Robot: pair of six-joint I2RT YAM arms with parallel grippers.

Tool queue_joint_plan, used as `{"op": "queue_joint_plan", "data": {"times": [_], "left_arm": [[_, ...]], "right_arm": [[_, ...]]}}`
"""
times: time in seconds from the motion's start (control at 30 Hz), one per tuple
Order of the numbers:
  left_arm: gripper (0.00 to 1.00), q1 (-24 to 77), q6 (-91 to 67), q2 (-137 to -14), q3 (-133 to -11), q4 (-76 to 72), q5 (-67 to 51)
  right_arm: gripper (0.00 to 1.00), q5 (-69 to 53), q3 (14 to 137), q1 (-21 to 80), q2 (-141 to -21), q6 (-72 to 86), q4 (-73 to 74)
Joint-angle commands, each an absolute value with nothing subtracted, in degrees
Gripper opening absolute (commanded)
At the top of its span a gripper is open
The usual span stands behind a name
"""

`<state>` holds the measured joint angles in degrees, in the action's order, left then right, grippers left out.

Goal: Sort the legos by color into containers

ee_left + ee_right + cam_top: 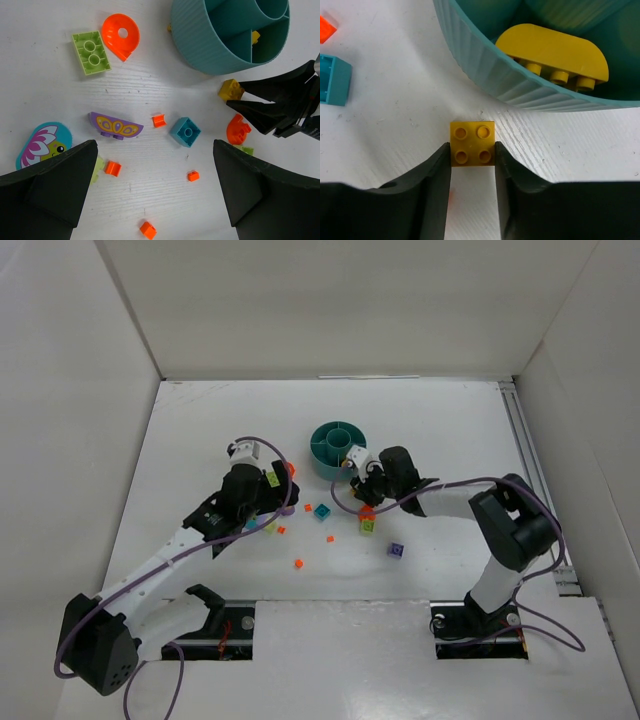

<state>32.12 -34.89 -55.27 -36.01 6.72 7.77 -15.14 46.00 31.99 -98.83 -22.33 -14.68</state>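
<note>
My right gripper (472, 152) is shut on a yellow four-stud brick (472, 144) resting on the table just outside the ribbed wall of the round teal dish (485, 65). A yellow arched brick (552, 50) lies in one wedge of the dish. From the top, the right gripper (358, 478) sits at the dish's (333, 447) near rim. My left gripper (152, 185) is open and empty above several tiny orange pieces (193, 175). A teal brick (185, 132), a purple butterfly piece (116, 125), a lime green plate (90, 52) and an orange round piece (120, 35) lie loose.
A purple brick (396, 550) and orange bits (298, 563) lie toward the near edge. A flower-printed piece (42, 145) lies by my left finger. White walls enclose the table, and a rail (525, 460) runs along the right side.
</note>
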Motion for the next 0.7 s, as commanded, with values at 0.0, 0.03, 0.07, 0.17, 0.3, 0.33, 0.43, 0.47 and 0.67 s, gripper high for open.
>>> {"op": "queue_joint_plan", "data": {"times": [0.0,0.03,0.07,0.17,0.3,0.33,0.43,0.47,0.67], "left_arm": [[1.00,32.5,-35.7,-53.9,-35.4,5.7,8.2],[1.00,32.5,-36.2,-53.9,-35.4,5.1,7.7],[1.00,32.5,-36.2,-53.9,-35.4,5.1,7.6],[1.00,32.5,-36.2,-53.9,-34.8,2.9,7.6],[1.00,32.5,-35.7,-55.0,-34.3,0.8,7.1],[1.00,32.5,-35.7,-55.0,-34.8,0.8,6.6],[1.00,32.5,-35.0,-56.7,-36.0,0.8,6.6],[1.00,32.5,-34.5,-57.6,-36.0,0.8,6.6],[1.00,32.5,-33.9,-60.0,-37.8,0.8,6.6]], "right_arm": [[0.34,-17.4,45.4,32.5,-96.3,-21.2,-19.2],[0.33,-18.5,44.6,32.5,-95.5,-21.2,-19.2],[0.31,-18.5,44.0,32.5,-94.5,-21.2,-19.2],[0.28,-20.8,40.8,31.0,-87.8,-21.7,-19.2],[0.28,-21.9,39.6,29.7,-82.2,-21.7,-15.8],[0.28,-21.9,39.6,29.2,-80.1,-22.2,-15.0],[0.28,-21.3,42.1,29.2,-77.8,-22.2,-13.3],[0.29,-21.3,42.9,29.2,-77.8,-22.2,-13.3],[0.29,-20.7,51.0,28.7,-83.4,-23.4,-12.7]]}}
